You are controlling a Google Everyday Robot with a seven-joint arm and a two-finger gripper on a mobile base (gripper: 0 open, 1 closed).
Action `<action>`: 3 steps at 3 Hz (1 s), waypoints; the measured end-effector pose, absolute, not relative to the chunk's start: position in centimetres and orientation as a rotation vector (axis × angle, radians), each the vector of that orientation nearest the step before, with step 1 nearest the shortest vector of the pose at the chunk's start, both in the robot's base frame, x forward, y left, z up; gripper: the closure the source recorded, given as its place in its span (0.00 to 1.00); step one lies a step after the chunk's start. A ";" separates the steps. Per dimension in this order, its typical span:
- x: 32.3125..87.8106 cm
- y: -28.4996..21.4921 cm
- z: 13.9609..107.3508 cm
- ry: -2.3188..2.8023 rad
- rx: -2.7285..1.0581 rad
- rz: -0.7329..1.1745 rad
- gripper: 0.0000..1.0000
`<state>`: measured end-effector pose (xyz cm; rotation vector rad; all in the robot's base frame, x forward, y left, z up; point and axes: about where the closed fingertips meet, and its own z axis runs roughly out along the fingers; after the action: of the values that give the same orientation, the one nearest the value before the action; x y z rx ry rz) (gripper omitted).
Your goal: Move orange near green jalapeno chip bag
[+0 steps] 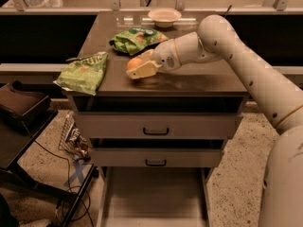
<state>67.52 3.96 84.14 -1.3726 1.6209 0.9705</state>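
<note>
Orange (134, 62) pinched in the claw (138, 67), at the middle of the bench (199, 82) top, close over the surface; contact with the top cannot be told. One pale finger (143, 72) runs under and in front of the fruit. Arm (236, 46) reaches in from the right, its wrist level with the fruit.

Dark green chip bag (137, 39) lies just behind the orange, near but apart from it. Light green chip bag (83, 71) sits at the front left corner of the bench, partly hanging over the edge, farther from the orange. Labels unreadable on both.

White bowl (164, 16) at the back edge, well apart from the fruit. Two shut drawers (156, 126) below the top. Dark seat (21, 105) stands left of the bench, cables (57, 174) on the floor.
</note>
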 end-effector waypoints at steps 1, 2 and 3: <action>67.6 4.4 83.5 1.640 -1.385 1.043 1.00; 67.5 4.7 83.4 1.640 -1.391 1.054 0.85; 67.5 5.0 83.3 1.639 -1.395 1.060 0.62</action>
<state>67.46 5.03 83.33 -1.3949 1.6388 1.0595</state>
